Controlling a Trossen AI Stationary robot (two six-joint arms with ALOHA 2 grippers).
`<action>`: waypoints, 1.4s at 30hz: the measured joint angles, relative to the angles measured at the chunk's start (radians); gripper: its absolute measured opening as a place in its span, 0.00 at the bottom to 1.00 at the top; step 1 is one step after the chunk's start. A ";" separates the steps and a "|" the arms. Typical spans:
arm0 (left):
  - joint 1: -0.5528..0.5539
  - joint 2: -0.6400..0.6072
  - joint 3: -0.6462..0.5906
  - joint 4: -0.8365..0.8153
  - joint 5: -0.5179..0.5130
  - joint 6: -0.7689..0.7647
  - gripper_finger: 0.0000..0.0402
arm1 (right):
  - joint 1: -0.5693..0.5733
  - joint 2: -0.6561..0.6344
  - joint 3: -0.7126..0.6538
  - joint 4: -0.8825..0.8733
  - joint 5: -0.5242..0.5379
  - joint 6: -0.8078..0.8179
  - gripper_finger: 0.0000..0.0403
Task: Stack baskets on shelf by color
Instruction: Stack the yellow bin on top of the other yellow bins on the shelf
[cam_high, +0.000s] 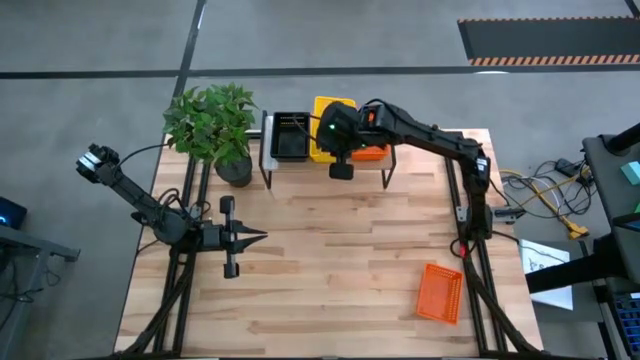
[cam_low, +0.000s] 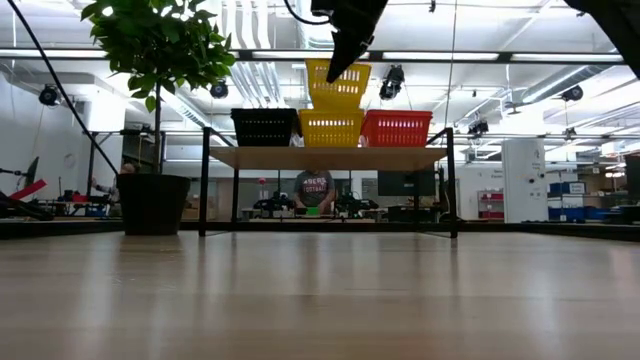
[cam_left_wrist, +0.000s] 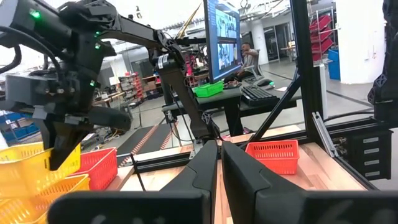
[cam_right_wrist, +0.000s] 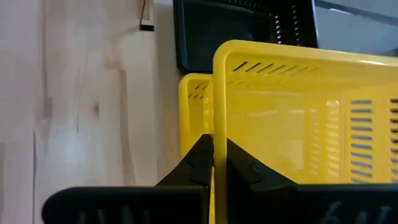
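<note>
While the right gripper (cam_right_wrist: 213, 158) pinches the rim of a yellow basket (cam_low: 337, 84) above the yellow one (cam_low: 331, 128) on the shelf (cam_low: 330, 158), black basket (cam_low: 265, 127) and orange basket (cam_low: 396, 128) sit either side. One orange basket (cam_high: 439, 293) lies on the table (cam_high: 330, 260). Left gripper (cam_high: 258, 236) waits, fingers together, empty. Judged partway: other baskets not visible on the table or shelf
</note>
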 joint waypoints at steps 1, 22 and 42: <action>0.000 0.000 0.000 0.000 0.000 0.000 0.02 | -0.006 0.001 0.000 0.009 -0.006 0.000 0.02; 0.000 0.000 0.000 0.000 0.000 0.000 0.02 | -0.039 0.078 -0.001 0.056 -0.066 -0.053 0.02; -0.001 0.000 0.000 -0.001 0.000 0.003 0.02 | -0.040 0.084 0.000 0.054 -0.056 -0.064 0.02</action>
